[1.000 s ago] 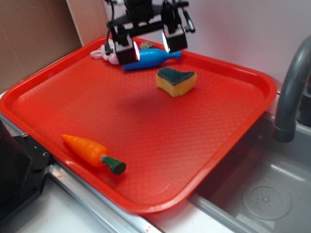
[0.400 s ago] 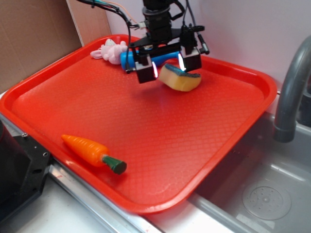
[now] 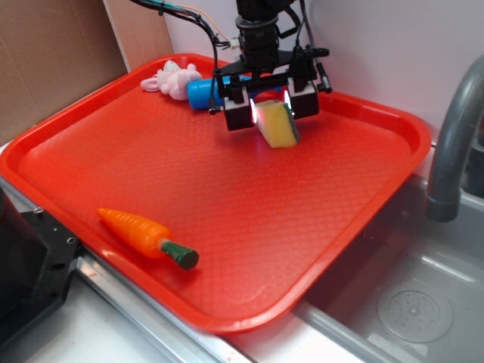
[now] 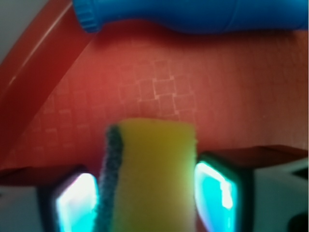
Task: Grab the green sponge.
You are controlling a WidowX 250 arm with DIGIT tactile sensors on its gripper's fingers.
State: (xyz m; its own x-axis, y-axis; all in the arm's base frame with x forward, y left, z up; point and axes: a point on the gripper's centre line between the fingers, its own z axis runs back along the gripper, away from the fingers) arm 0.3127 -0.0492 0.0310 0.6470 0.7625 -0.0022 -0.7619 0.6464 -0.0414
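We saw a large red tray (image 3: 113,144) filling most of the exterior view, set beside a grey sink (image 3: 408,295) with a curved grey faucet (image 3: 454,144) at the right. Above the tray's far half hung the black robot arm (image 3: 261,34), and its end effector (image 3: 274,110) was clamped on the green sponge (image 3: 278,125), one finger on each side of it. The sponge stood on edge between the fingers, yellow foam facing the camera, its lower corner at or just above the tray; we could not tell which. In the wrist view the sponge (image 4: 152,174) filled the gap between the two lit pads (image 4: 77,203), its dark green layer turned to the left. Just behind the end effector lay a blue bottle (image 3: 208,92), with a pink toy (image 3: 170,78) touching its far end. An orange carrot (image 3: 144,236) lay well apart near the tray's front edge.
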